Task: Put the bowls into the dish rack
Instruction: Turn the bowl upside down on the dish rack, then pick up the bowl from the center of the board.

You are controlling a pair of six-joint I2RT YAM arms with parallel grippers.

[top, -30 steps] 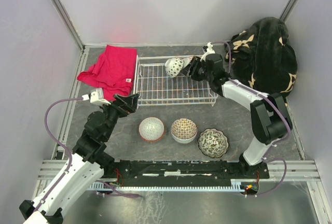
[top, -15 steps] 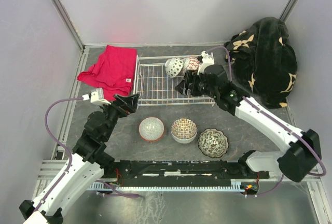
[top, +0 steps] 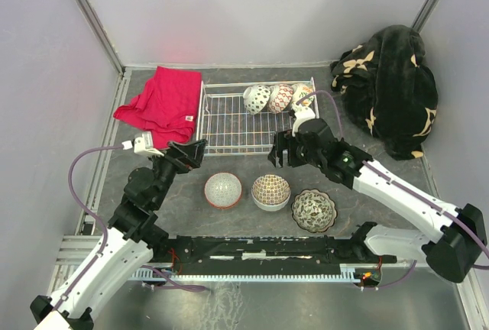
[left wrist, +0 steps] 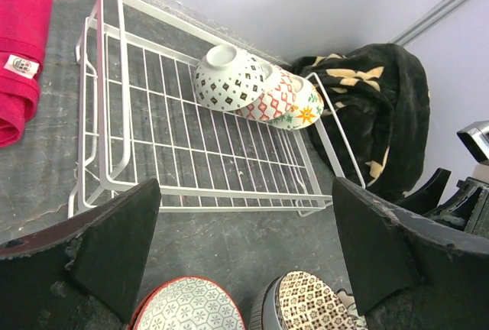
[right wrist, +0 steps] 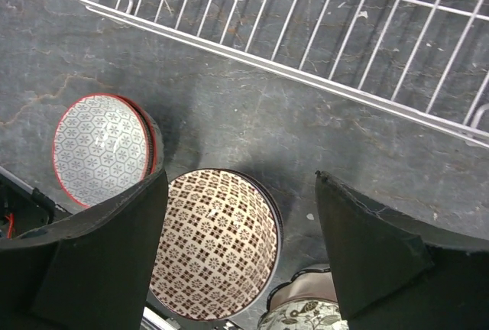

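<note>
Grey table [top: 252, 163]: three bowls [top: 280, 98] in the dish rack [top: 229, 127], three loose bowls [top: 271, 190] (left gripper [left wrist: 244, 246], right gripper [right wrist: 241, 238] both agape).

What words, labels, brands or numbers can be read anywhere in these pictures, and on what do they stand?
No text can be read in any view.
White tag on the red cloth: a few dark marks, too small and blurred to read.
Bowls: painted patterns only, no lettering visible.

Floral bowl [right wrist: 294, 316] mostly beyond bottom edge
</note>
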